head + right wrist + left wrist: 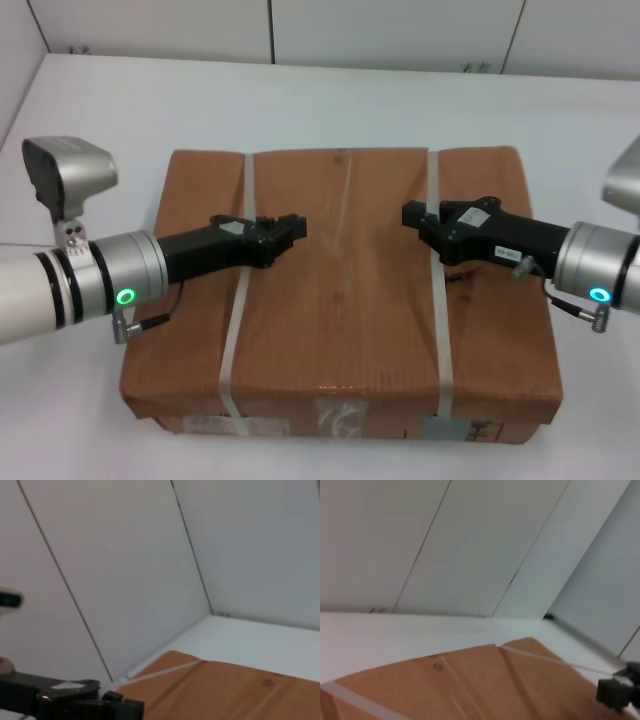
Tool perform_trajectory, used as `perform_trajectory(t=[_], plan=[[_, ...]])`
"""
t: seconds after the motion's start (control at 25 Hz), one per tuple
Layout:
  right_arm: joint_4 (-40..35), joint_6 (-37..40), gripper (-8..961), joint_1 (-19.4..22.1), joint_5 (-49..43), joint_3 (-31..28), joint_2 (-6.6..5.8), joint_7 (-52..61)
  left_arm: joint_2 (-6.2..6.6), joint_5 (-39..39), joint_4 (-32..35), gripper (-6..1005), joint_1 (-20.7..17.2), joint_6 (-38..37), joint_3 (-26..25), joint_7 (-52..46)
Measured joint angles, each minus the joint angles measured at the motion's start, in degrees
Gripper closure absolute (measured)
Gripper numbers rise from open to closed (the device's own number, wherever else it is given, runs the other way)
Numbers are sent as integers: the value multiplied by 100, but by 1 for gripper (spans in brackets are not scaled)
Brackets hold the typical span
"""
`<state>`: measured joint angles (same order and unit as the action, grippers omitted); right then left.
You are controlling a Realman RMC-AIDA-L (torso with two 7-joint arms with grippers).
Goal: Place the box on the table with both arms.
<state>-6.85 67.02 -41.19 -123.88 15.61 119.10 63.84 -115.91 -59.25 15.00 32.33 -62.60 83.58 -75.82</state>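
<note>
The brown cardboard box lies flat on the white table, with two white straps across its top and tape and labels on its near side. My left gripper is over the left part of the box top and points right. My right gripper is over the right part and points left. Both are shut on the straps, with a gap of bare cardboard between them. The left wrist view shows the box top and the right gripper farther off. The right wrist view shows the box and the left gripper.
White wall panels stand along the table's far edge and at its left. Bare tabletop runs behind the box and on both sides of it.
</note>
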Motion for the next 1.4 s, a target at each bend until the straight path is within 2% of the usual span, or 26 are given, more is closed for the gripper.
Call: perform_trajectory(t=[0.2, 0.4, 1.0, 1.32, 1.4], plan=[[318, -673, 897, -168, -3, 56, -1, -301, -92, -173, -20, 904, 77, 529, 5, 210], [573, -1136, 897, -289, -3, 56, -1, -523, -101, -184, -32, 904, 86, 779, 57, 265], [783, -1710, 898, -362, -21, 52, -1, -607, -133, -166, -160, 905, 117, 1164, 79, 589], [847, -1746, 897, -378, -21, 19, -1, -617, -138, -172, -163, 896, 111, 1190, 141, 637], [851, -1782, 862, -359, -16, -9, 0, -632, -138, -169, -163, 893, 110, 1254, 218, 626]])
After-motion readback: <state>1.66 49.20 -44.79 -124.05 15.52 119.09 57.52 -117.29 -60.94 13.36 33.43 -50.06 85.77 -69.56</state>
